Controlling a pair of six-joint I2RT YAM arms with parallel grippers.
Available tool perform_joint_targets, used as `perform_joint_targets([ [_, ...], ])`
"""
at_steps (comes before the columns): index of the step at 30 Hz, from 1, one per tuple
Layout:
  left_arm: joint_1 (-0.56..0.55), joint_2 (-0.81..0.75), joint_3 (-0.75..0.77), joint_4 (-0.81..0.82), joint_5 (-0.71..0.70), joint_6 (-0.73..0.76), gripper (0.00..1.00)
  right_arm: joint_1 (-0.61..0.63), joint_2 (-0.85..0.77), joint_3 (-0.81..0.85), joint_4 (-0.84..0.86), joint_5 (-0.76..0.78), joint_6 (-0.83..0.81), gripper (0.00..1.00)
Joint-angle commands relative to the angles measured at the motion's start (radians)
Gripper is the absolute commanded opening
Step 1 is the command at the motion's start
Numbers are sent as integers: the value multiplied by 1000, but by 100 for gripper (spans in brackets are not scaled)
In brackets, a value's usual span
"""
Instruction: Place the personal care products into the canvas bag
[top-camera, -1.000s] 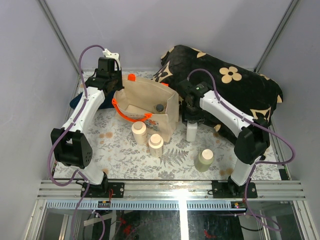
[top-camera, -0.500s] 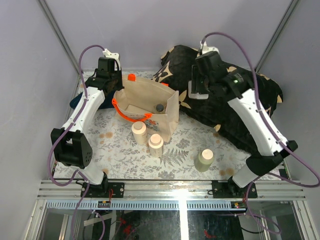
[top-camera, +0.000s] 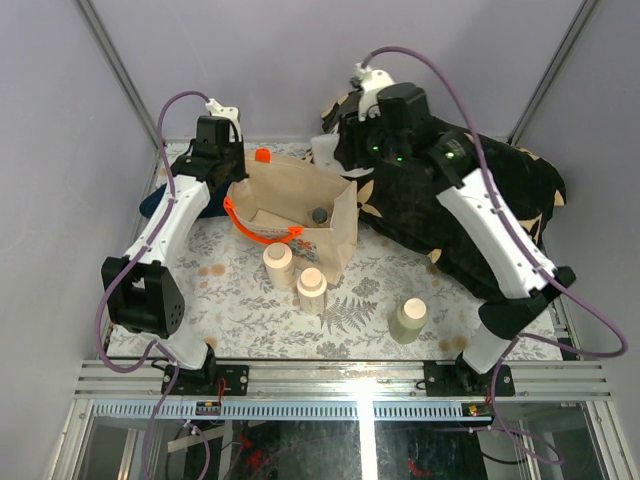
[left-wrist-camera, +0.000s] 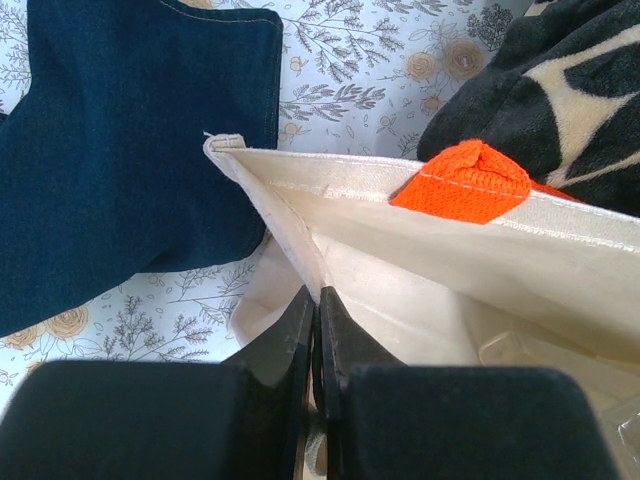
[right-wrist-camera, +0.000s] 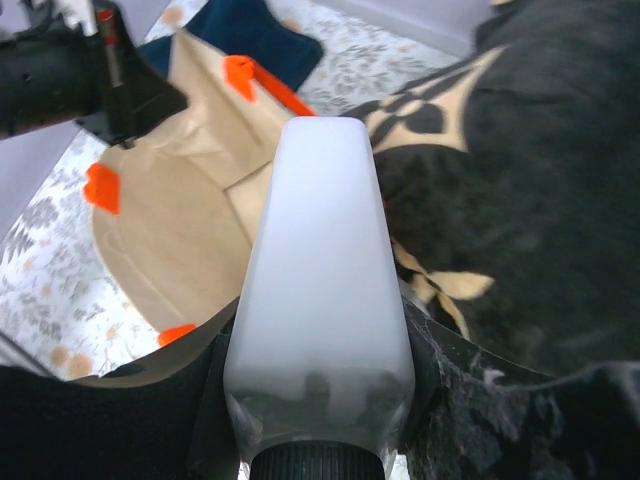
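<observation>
**Left pincer** (left-wrist-camera: 316, 305): you are seeing its jaws pressing narrow on the far left rim of the canvas bag (top-camera: 300, 205), with the cloth clamped between them.

**Right pincer** (top-camera: 340, 150): it is gripping a white bottle (right-wrist-camera: 318, 250) at the end with the dark grey cap (right-wrist-camera: 320, 465). The bottle's body is pointing away from the wrist. You are watching it hang in the air above the bag's far right corner, just beside the cushion (top-camera: 480, 190).

**Canvas bag:** it is standing upright with its mouth open at the far middle of the surface (top-camera: 240, 300). One orange handle (top-camera: 262, 232) is drooping over the near left rim, and the other orange handle (left-wrist-camera: 465, 180) is showing at the far rim.

**Dark-capped bottle** (top-camera: 319, 214): it is lying inside the bag, toward its right side.

**First cream bottle** (top-camera: 279, 262) and **second cream bottle** (top-camera: 311, 288): both are standing tan cap up just near of the bag, close beside each other.

**Greenish-cream cylinder** (top-camera: 409, 318): it is standing upright at the near right, well apart from the bag.

**Cushion:** black with a pale flower pattern, it is lying along the far right.

**Denim cloth** (left-wrist-camera: 120, 150): dark blue, it is lying flat on the surface left of the bag, touching its left corner.
</observation>
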Motion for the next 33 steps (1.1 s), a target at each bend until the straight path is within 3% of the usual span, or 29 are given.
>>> perform_joint_targets([
  [1, -1, -14, -47, 45, 5, -5, 0, 88, 65, 122, 218, -137, -17, 0],
  [15, -1, -60, -54, 42, 4, 3, 0, 215, 312, 241, 123, -122, 34, 0],
  [22, -1, -98, -51, 19, -5, 4, 0, 220, 406, 320, -22, -41, 82, 0],
  [33, -1, -132, -68, 0, -14, -1, 0, 218, 506, 308, -124, 18, 136, 0],
])
